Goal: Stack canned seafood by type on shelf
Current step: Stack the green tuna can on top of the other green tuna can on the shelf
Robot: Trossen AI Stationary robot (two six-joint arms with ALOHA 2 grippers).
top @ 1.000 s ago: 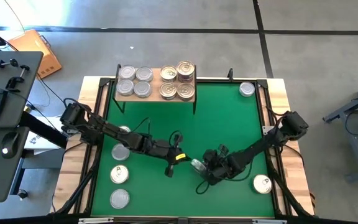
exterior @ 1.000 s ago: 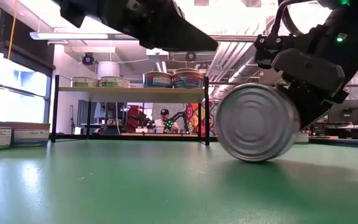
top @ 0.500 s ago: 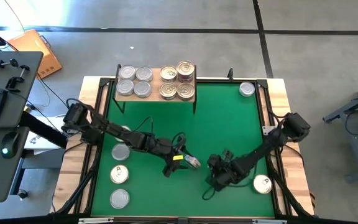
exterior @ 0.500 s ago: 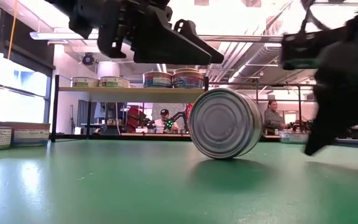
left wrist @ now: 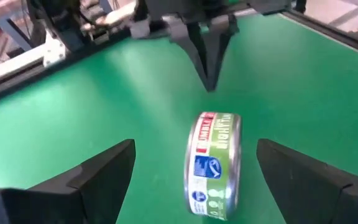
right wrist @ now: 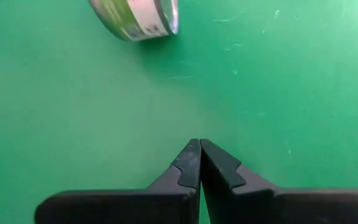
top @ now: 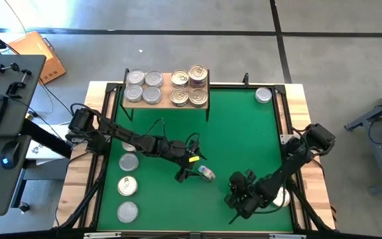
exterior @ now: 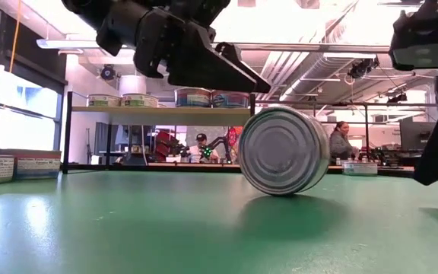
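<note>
Can on edge on the green mat (top: 244, 133), mid-table.

Left gripper (top: 192, 174) is held with fingers spread on either side of the can (top: 207, 174), untouched. Right gripper (right wrist: 199, 163), fingers pressed together, is seen nearer, to the right. Eight cans are stacked on the far shelf (top: 166, 104).

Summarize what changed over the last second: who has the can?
Nobody now. The right claw moved away from the can on its edge and drew back toward the table's near right, shut and empty. The can rolled left on the green mat. The left claw opened and now straddles it without gripping. Unchanged: the cans on the shelf and those on the mat.
</note>
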